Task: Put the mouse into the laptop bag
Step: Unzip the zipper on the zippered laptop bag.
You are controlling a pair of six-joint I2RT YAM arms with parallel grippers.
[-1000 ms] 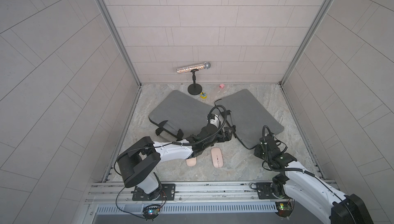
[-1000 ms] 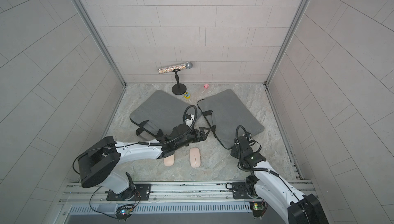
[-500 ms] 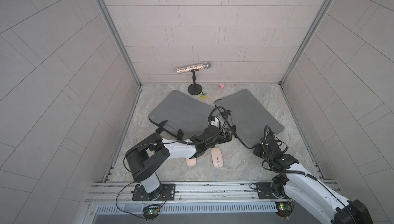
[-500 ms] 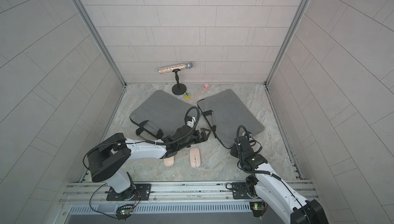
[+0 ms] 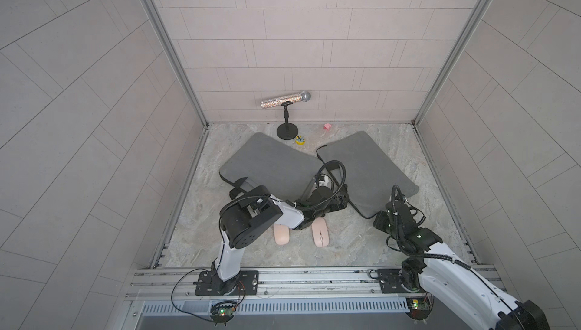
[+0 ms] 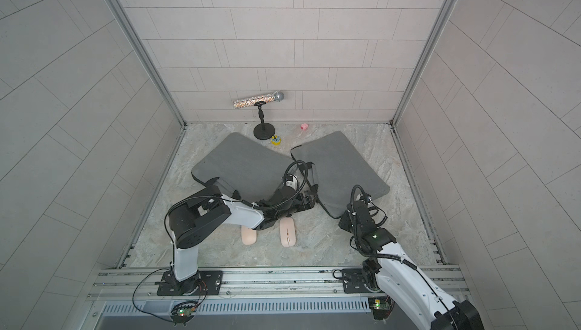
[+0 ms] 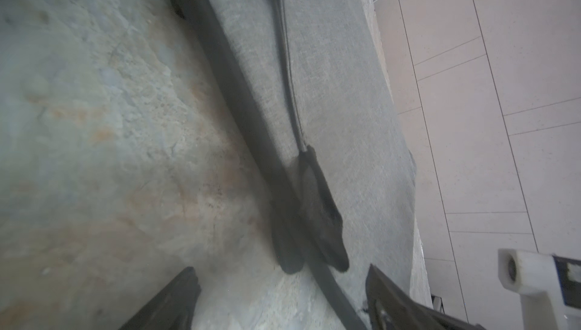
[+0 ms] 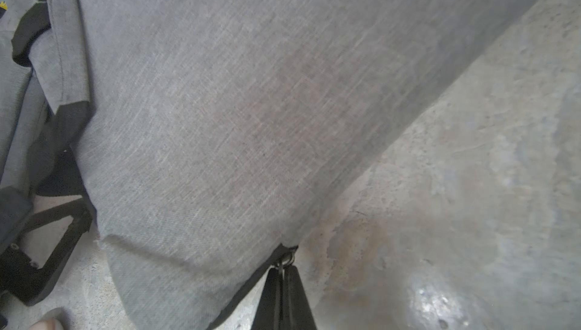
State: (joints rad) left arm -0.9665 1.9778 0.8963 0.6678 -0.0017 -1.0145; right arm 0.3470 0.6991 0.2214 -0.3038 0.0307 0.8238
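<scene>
Moved since a second ago: the left arm (image 5: pixel 283 215) has swung its elbow in toward the middle, and the right gripper (image 8: pixel 283 270) has pinched down. My entries, left to right:

1. Left laptop bag (image 5: pixel 267 162): grey, flat on the stone floor (image 5: pixel 345 250). I see no opening and cannot tell its contents.
2. Plain pink oval (image 5: pixel 280 234): on the floor, partly under the left arm. It may be a second mouse, but I cannot say.
3. Pink mouse (image 5: pixel 320 232): wheel side up on the floor in front of both bags, outside them, with nothing gripping it.
4. Left gripper (image 7: pixel 279 272): jaws apart and empty, low at the near edge of the right-hand bag beside its black handle strap (image 7: pixel 239 99). I judge it is placed there to steady or lift that edge.
5. Right laptop bag (image 5: pixel 361 162): grey and flat, with nothing visible inside.
6. Right gripper: jaws together on the zipper pull (image 8: pixel 287 257) at this bag's near corner. I judge the grip is meant to draw the zip so the mouse can go in.
</scene>
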